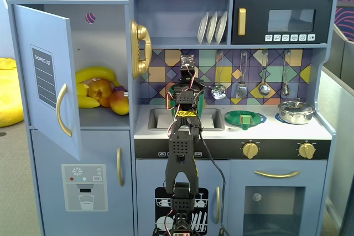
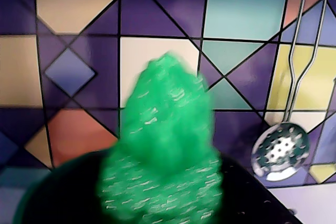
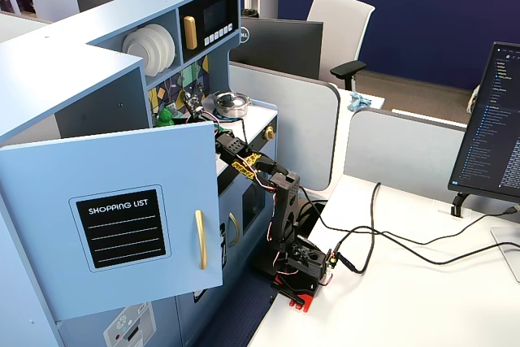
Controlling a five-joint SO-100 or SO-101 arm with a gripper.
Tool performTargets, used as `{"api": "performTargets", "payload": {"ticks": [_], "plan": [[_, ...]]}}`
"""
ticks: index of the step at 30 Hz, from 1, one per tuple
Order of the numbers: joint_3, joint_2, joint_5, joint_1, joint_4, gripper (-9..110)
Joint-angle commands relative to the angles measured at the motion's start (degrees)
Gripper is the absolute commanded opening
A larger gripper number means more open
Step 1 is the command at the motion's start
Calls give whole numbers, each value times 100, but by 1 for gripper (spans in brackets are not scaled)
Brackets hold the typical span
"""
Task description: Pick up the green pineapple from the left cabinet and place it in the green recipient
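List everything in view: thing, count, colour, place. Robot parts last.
Pineapple: one, green, in the tool, over the sink area.
Cabinet: one, blue-grey, left, door open.
Bananas: a bunch, yellow, cabinet shelf.
Round fruits: a few, orange-red, same shelf.
Plates: three, white, upper shelf.
Microwave: one, black, top right.
Dish: one, green, counter.
Pot: one, silver, counter right.
Utensils: four, silver, hanging on backsplash.
Phone: one, gold, cabinet side.
Arm: one, black, centre.

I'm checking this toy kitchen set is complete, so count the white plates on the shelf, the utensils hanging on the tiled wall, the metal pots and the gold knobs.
white plates: 3
hanging utensils: 4
metal pot: 1
gold knobs: 2
Total: 10
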Motion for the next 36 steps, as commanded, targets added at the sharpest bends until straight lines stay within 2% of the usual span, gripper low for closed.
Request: {"api": "performTargets", "payload": {"ticks": [1,9,20,28,36], "plan": [[-510,26,158,26,-114,33],[-360,185,97,9,-105,31],[2355,3217,-290,-35,650,30],[3437,4816,-176,-9,1925,29],[5142,6328,-114,-18,4140,25]]}}
